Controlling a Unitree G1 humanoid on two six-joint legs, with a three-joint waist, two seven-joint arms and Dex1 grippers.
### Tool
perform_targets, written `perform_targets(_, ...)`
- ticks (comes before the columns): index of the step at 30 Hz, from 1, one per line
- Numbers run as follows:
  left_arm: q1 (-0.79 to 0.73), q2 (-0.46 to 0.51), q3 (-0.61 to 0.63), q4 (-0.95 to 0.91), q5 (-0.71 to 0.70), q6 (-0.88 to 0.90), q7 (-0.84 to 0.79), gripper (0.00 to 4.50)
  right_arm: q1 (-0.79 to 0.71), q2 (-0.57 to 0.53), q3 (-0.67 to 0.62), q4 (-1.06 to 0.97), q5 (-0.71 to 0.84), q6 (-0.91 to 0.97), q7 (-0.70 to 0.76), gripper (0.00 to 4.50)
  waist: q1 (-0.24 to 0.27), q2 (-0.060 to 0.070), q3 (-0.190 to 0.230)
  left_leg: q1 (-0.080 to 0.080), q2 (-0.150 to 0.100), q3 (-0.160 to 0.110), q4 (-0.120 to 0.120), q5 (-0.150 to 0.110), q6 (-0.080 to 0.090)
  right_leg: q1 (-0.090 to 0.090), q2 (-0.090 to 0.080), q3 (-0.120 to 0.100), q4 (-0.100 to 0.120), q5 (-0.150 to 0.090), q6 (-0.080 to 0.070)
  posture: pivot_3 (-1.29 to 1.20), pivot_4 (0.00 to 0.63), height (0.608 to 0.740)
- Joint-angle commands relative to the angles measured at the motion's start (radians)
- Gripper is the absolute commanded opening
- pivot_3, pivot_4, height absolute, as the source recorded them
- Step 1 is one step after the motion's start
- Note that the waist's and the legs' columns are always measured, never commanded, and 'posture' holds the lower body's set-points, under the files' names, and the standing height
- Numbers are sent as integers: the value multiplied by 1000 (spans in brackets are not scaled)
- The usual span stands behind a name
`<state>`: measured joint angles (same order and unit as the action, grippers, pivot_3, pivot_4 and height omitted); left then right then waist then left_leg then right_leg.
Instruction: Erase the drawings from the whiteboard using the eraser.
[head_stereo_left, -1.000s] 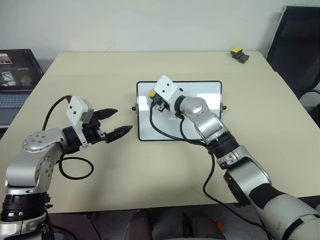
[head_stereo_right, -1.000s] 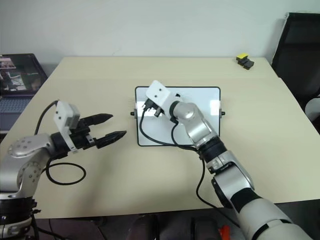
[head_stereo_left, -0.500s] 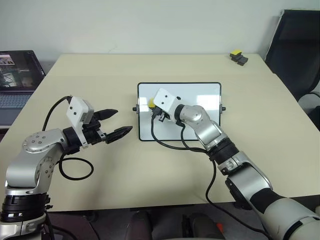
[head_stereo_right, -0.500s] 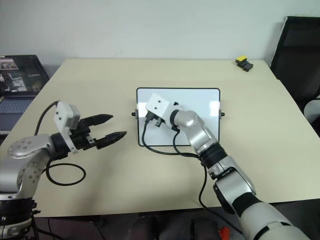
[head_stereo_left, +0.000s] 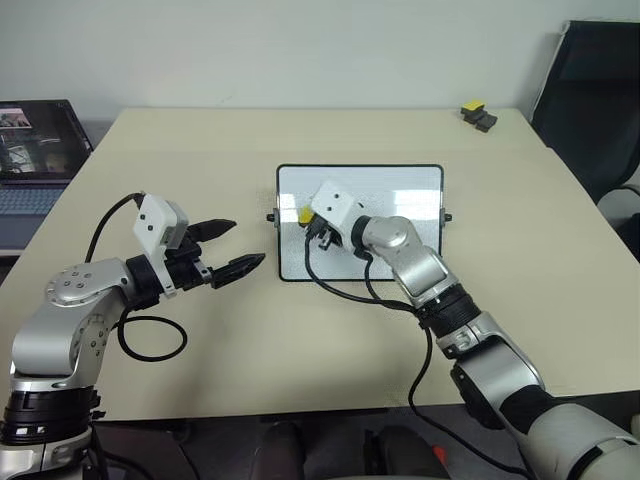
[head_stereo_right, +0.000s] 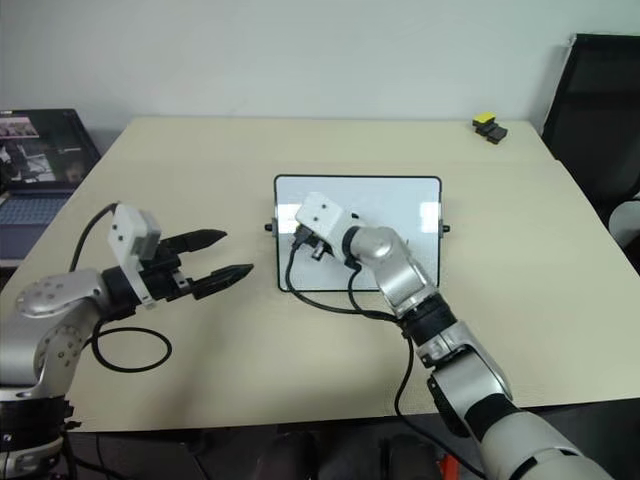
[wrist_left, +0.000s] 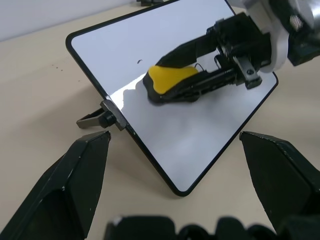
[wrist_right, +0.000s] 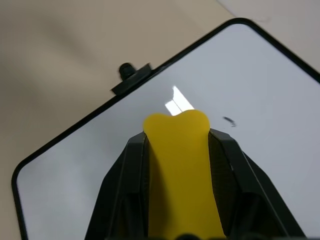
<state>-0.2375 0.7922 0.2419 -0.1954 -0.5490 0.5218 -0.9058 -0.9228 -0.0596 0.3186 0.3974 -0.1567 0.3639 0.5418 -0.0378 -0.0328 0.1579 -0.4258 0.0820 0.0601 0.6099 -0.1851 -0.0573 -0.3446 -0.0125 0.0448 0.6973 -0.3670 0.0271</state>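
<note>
The whiteboard (head_stereo_left: 400, 190) lies flat in the middle of the table, glossy white with a thin black frame. My right gripper (head_stereo_left: 310, 222) is over its left part, shut on the yellow eraser (head_stereo_left: 304, 215). The eraser's (wrist_left: 170, 80) dark underside lies against the board surface. In the right wrist view the eraser (wrist_right: 182, 175) sits between the two black fingers (wrist_right: 125, 170). Of the drawings, one tiny dark mark (wrist_right: 229, 120) shows just past the eraser's tip. My left gripper (head_stereo_left: 245, 242) hovers open to the left of the board, holding nothing.
A laptop (head_stereo_left: 35, 150) sits beyond the table's left edge. A black gadget with a yellow cap (head_stereo_left: 476, 112) lies at the far right corner. A black chair (head_stereo_left: 595, 90) stands at the right. The board's black knob (wrist_left: 107, 117) juts from its left side.
My right gripper has slid the eraser a short way down the board, toward its near edge. The left arm has stayed still.
</note>
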Motion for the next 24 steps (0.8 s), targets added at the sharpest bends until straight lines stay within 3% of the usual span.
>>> perform_targets(1,-8,7,17,-29,-11,-5,-1,4500,-69,1,-46,-55,17,-1,-21,1300,2,0,0,-3,0,0,0,0,0,-4,0,0,0,0,0,0,150,740)
perform_targets(15,2,10,17,-47,-16,3,-3,4500,-96,15,-9,217,-30,-147,-86,1300,-5,0,0,-6,0,1,-1,0,-1,-8,0,0,0,0,0,0,150,740)
perform_targets(24,2,7,14,-51,-15,10,-5,4500,-39,3,66,206,-81,-140,-21,1300,-13,-1,0,-1,0,0,0,1,-1,-2,0,0,1,0,0,0,150,740)
